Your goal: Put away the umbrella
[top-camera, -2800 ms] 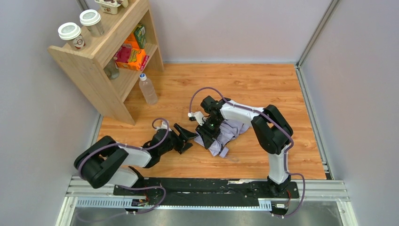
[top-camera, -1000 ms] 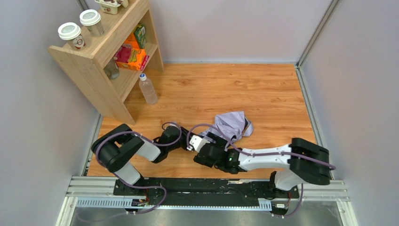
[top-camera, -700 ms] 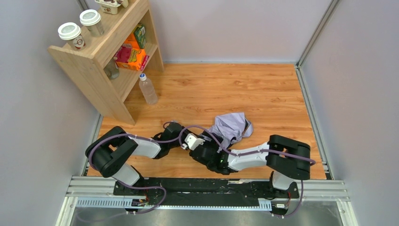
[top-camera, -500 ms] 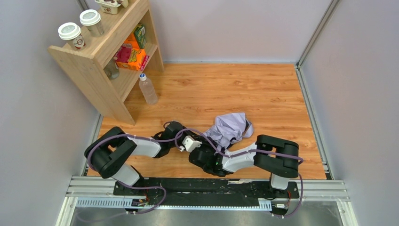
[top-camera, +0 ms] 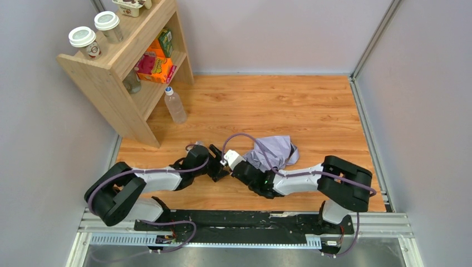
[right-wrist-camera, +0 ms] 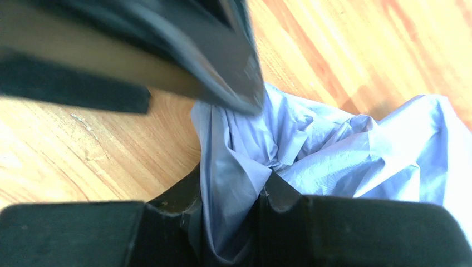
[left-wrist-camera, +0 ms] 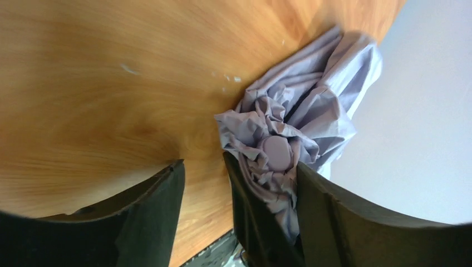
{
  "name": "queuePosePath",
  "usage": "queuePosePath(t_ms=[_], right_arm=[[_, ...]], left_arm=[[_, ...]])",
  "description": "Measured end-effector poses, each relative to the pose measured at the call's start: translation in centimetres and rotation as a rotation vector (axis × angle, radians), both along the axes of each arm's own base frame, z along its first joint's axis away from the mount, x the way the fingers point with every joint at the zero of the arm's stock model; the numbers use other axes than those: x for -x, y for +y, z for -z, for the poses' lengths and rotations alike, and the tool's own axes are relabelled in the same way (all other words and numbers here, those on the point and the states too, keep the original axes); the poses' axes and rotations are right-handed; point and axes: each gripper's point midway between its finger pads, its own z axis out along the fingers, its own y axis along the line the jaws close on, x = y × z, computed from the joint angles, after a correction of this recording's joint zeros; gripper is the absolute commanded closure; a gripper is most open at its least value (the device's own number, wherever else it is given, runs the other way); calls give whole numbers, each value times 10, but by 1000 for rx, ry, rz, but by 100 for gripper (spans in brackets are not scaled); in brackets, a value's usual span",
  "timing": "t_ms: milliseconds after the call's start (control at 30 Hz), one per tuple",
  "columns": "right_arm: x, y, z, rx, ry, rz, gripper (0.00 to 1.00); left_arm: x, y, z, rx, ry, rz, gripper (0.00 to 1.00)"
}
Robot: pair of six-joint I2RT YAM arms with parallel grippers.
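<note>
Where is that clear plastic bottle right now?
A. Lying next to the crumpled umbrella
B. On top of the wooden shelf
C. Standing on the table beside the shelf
C: the bottle stands upright on the table right by the shelf unit, well apart from the umbrella.

The umbrella (top-camera: 273,151) was a pale lavender bundle of crumpled fabric, closed but not rolled. It lay flat on the wood floor (top-camera: 311,105), approx. mid-floor, slightly right. At its near-left end the folds bunched around a small round cap (left-wrist-camera: 276,151).
</note>
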Motion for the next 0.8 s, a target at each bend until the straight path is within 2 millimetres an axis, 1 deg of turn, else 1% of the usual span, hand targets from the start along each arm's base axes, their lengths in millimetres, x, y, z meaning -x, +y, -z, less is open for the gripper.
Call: queuePosePath(t_ms=[67, 167, 200, 267, 333, 400, 533, 633, 800], right_arm=[[-5, -4, 1, -48, 65, 16, 100], [-7, -4, 1, -122, 157, 13, 100], [-9, -4, 0, -152, 193, 14, 100], [-10, -4, 0, -190, 240, 12, 100], [-11, -4, 1, -237, 299, 6, 100], [-13, -3, 1, -296, 362, -2, 100], [-17, 5, 0, -415, 481, -36, 100], [-18, 15, -2, -493, 554, -74, 100], [-20, 27, -3, -606, 662, -132, 100]], left_arm=[[-4, 16, 0, -3, -30, -30, 22], [-14, 36, -8, -8, -104, -62, 22], [-19, 43, -13, -13, -139, -74, 22], [-25, 51, -24, -16, -197, -83, 22], [-27, 55, -39, -12, -271, -83, 22], [-25, 58, -53, -5, -342, -70, 21], [-21, 60, -73, 10, -431, -51, 21], [-17, 58, -74, 27, -431, -37, 21], [-11, 54, -51, 39, -320, -30, 21]])
